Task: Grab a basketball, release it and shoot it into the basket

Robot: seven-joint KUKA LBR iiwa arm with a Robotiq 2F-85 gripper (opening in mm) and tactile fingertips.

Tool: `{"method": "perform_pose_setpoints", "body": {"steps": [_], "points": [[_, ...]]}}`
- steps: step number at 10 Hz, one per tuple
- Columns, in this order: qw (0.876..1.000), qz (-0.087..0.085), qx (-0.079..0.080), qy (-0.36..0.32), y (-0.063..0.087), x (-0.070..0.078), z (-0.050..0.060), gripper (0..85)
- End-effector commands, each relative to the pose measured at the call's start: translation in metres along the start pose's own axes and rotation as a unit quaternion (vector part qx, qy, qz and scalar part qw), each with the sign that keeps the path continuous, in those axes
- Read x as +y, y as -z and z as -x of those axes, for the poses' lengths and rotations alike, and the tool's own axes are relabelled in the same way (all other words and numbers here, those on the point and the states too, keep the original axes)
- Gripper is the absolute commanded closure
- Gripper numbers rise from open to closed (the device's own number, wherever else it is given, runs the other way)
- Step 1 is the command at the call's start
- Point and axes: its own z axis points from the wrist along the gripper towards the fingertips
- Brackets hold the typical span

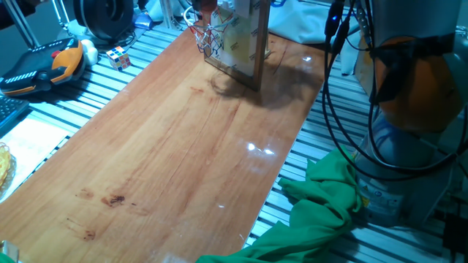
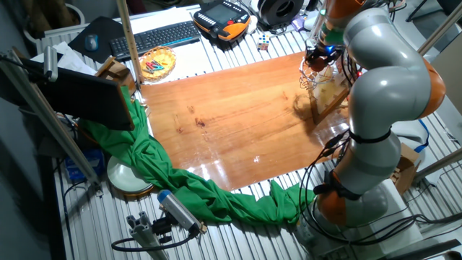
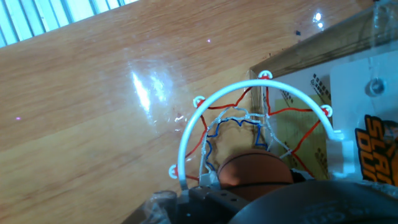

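One fixed view
Table (image 1: 168, 153): a wooden top is lying on a slatted metal bench.
Basket (image 1: 210, 38): it is standing at the far edge of the table, its netted rim sticking out from an upright backboard (image 1: 245, 44).
Gripper (image 1: 207, 6): it is hanging right above the rim, mostly cut off by the frame; the fingers cannot be told.
Other things: a multicoloured cube (image 1: 118, 57) is lying off the table's far left corner; a green cloth (image 1: 322, 212) is draping off the near right edge.

The other fixed view
Arm (image 2: 375, 79): it is bending over the table's right edge.
Gripper (image 2: 323, 54): it is sitting over the basket (image 2: 315, 72); the finger gap is too small to read.

Hand view
Basketball (image 3: 255, 169): it is sitting at the gripper's tip, directly over the white hoop (image 3: 249, 118) and its net.
Fingers: only dark blurred parts are showing at the bottom edge; they are clamping the ball.
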Motion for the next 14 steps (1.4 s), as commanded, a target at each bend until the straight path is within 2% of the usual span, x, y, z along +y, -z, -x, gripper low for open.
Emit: {"method": "perform_pose_setpoints", "body": {"steps": [1,4,7,10,13,14], "points": [[1.0,0.0,0.0,0.002,-0.0001,-0.0008,0.0003,83.3],[1.0,-0.002,-0.005,0.011,-0.0001,-0.0037,0.0017,49.3],[1.0,-0.006,-0.01,0.012,0.0001,-0.004,0.0018,31.3],[1.0,-0.012,-0.014,0.016,0.0012,-0.006,0.0022,21.7],[1.0,-0.012,-0.014,0.019,0.0015,-0.007,0.0026,21.0],[1.0,-0.013,-0.014,0.019,0.0015,-0.007,0.0027,18.3]]}}
